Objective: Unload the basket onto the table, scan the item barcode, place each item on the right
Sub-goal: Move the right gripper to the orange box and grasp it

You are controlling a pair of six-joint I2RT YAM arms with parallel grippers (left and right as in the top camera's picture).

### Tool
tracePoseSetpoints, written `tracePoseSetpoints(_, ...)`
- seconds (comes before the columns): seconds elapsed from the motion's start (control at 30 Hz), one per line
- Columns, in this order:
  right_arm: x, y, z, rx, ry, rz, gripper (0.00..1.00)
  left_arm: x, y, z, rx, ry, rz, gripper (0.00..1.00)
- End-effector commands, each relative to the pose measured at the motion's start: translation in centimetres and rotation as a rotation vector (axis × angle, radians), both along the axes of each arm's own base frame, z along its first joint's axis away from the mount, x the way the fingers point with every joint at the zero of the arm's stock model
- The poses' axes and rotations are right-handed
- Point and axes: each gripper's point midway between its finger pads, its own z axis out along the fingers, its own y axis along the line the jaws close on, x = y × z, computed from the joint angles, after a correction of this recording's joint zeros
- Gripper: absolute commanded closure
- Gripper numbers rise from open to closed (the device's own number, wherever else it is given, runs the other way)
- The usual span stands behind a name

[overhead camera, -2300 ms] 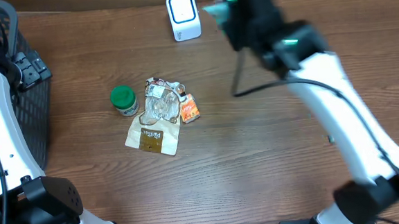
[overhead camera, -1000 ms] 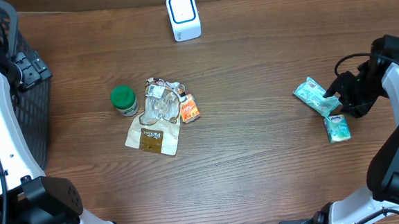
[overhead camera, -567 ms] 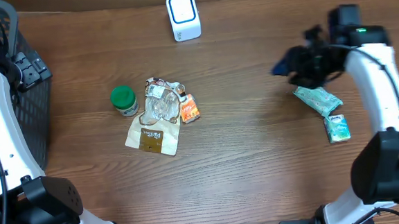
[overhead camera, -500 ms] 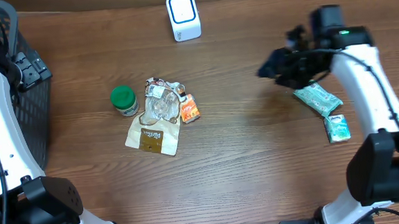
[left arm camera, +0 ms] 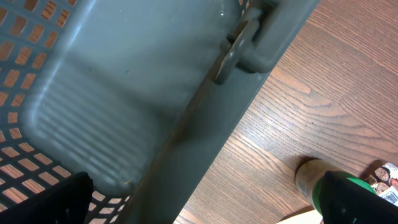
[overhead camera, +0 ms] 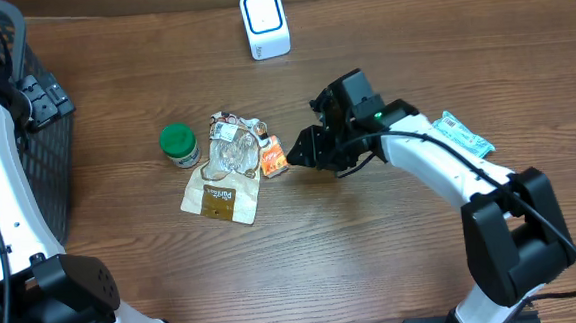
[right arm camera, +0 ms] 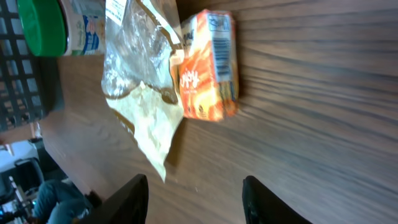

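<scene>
Just right of the box, the right gripper hovers low, fingers spread, pinching nothing. That box is a small orange carton with red lettering and a pale printed side panel, lying mid-table against a clear crumpled bag. Far left, the left gripper gapes wide beside a basket.

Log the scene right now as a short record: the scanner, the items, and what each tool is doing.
scanner: white scanner, far side, apart from the items
pile: green-lidded jar, clear bag on a brown paper pouch, orange carton at its right edge
set aside: teal packet, right side
right tool: open, empty, close to the orange carton, not gripping it
left tool: open, empty, above the black basket
</scene>
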Motion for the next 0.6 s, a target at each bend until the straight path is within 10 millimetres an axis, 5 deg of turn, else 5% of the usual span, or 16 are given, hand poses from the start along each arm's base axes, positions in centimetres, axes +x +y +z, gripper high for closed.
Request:
tracePoseSetpoints(0.0,-0.4,0.7,-2.1,-0.018,0.05,-0.054,0.52,0.1,0.0,-0.5,0.001,0.016,-0.014,0.0)
tracePoseSetpoints(0.4,1.4,1.8,-7.0,-0.02,0.081,-0.123,0.55,0.1,0.0,-0.5,0.001,0.016,-0.014,0.0)
tracePoseSetpoints(0.57,1.8,2.7,-6.8,0.034,0.064,-0.101,0.56,0.1,0.0,-0.5,0.001,0.016,-0.014,0.01)
